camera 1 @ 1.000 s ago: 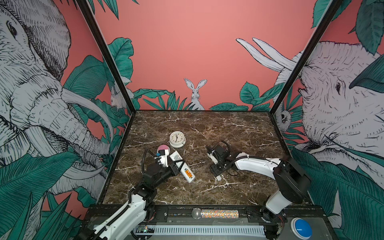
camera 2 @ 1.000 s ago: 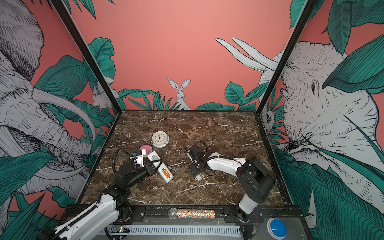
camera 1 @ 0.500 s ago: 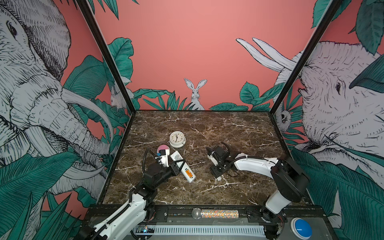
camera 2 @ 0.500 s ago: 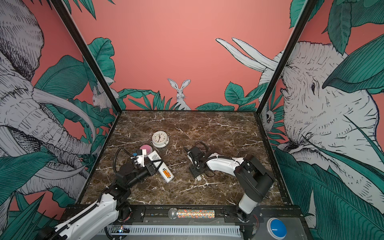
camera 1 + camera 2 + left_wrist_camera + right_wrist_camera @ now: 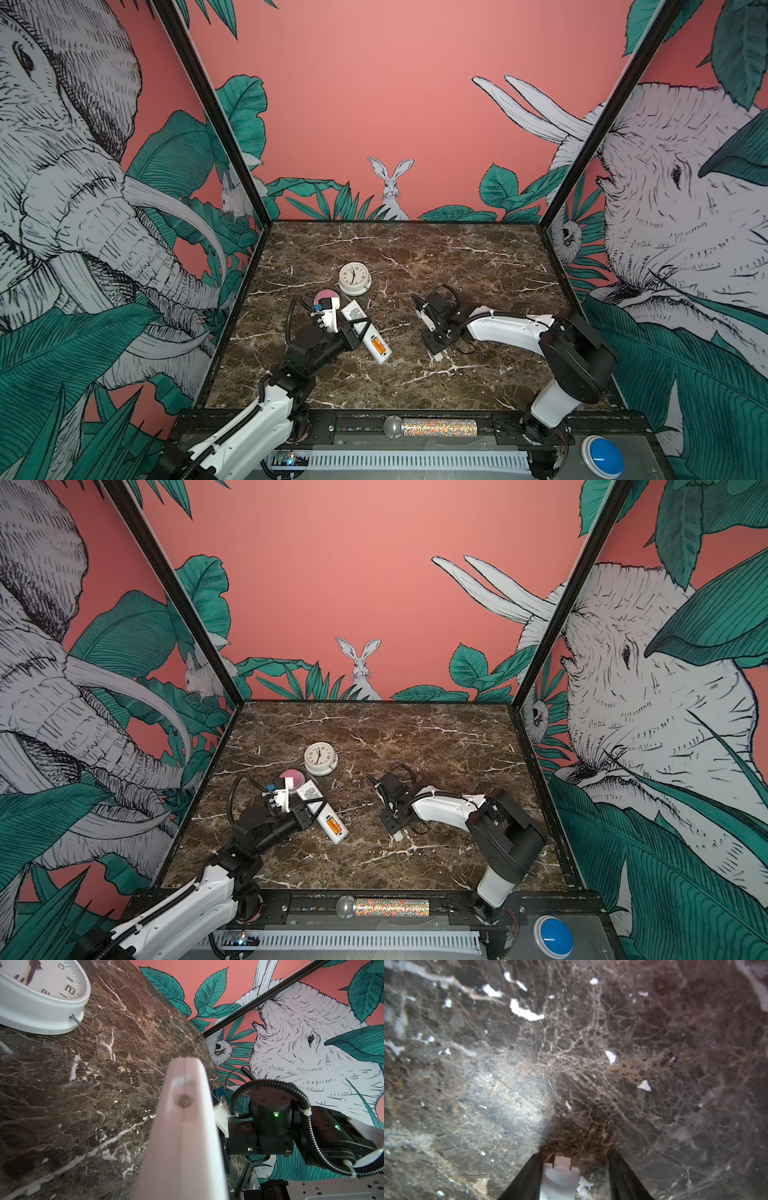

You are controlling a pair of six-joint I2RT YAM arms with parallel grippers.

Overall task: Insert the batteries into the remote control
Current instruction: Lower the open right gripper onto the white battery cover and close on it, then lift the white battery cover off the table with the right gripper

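Black-fingered, our left gripper (image 5: 360, 327) clamps the remote control (image 5: 383, 354) at mid-length: long, white, back up, orange batteries (image 5: 377, 345) showing in its open bay, placed as a second ago. Well apart on the marble (image 5: 415, 257), our right gripper (image 5: 575, 1154) stands with jaws parted astride a small white cover (image 5: 560, 1176).

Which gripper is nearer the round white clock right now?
Left. The left gripper, shut on the remote control, sits just in front of the clock; the right gripper is farther off to the right, open over a small white piece.
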